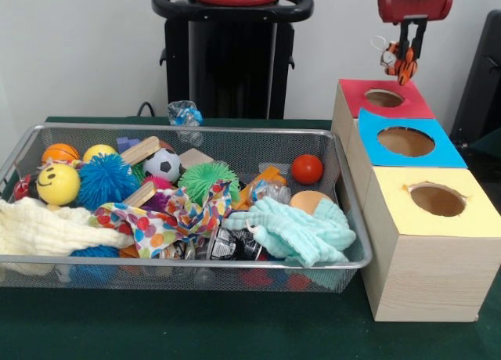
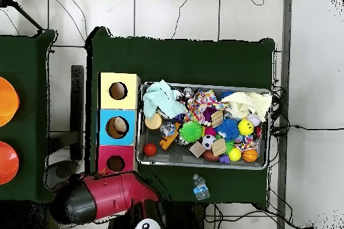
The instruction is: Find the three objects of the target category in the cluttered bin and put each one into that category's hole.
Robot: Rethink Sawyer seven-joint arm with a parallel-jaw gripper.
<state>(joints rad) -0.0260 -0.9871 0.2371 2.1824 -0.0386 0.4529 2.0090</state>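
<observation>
Front view: the gripper is seen hanging above the red hole, clenched on the tiger, an orange plush with black stripes. The tiger is held clear of the box, directly over the red-ringed opening at the box's far end. The blue hole is located next along the box from the red hole, and the yellow hole is located at the box's near end.

The bin is positioned just beside the box, on the green table. Within the bin, a mint cloth is draped at the end nearest the box, with a red ball behind it. A patterned cloth is spread across the middle, and a green spiky ball lies behind that cloth. A blue spiky ball, a smiley ball and a cream cloth are located at the end farthest from the box. A soccer ball rests near the bin's back wall.

In the overhead view, the arm is seen covering the area beside the red hole; the gripper itself is hidden there. A bottle lies on the table outside the bin.
</observation>
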